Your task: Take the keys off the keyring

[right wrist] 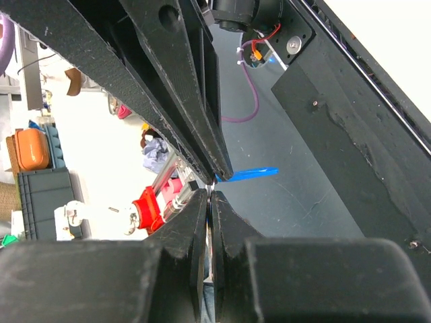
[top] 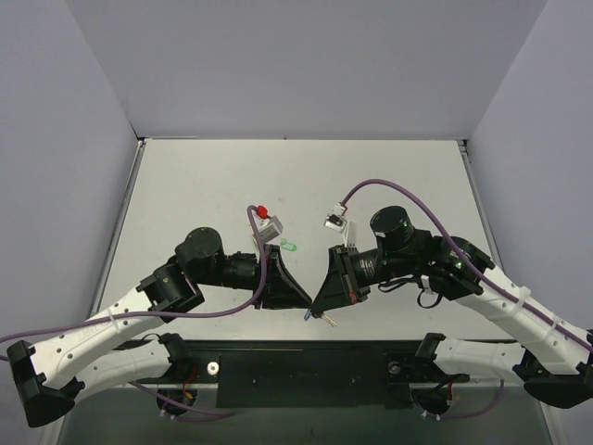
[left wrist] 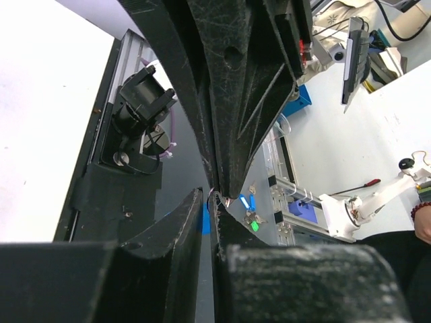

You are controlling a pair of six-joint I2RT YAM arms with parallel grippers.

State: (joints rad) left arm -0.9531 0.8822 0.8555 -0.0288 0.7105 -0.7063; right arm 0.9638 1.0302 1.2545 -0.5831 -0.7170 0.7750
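The blue keyring (top: 306,316) is held high above the table (top: 278,176), up between the tips of the two grippers, which meet nose to nose. In the right wrist view it shows as a flat blue sliver sticking out sideways from the point where the tips come together.

One silver key (top: 326,321) pokes out just beside it, on the right gripper's side. A second key cannot be made out.

The left gripper (top: 309,306) has its fingers (left wrist: 172,232) drawn narrow, with the blue piece in the slit between them. The right gripper (top: 319,308) has its fingers (right wrist: 185,222) pressed together. Whether they pinch the key, I cannot tell.

A small green loop (top: 289,247) lies on the table behind the left gripper, well apart from the keyring. Purple cables run along both arms.

Any lettering on the arms is too small to read.
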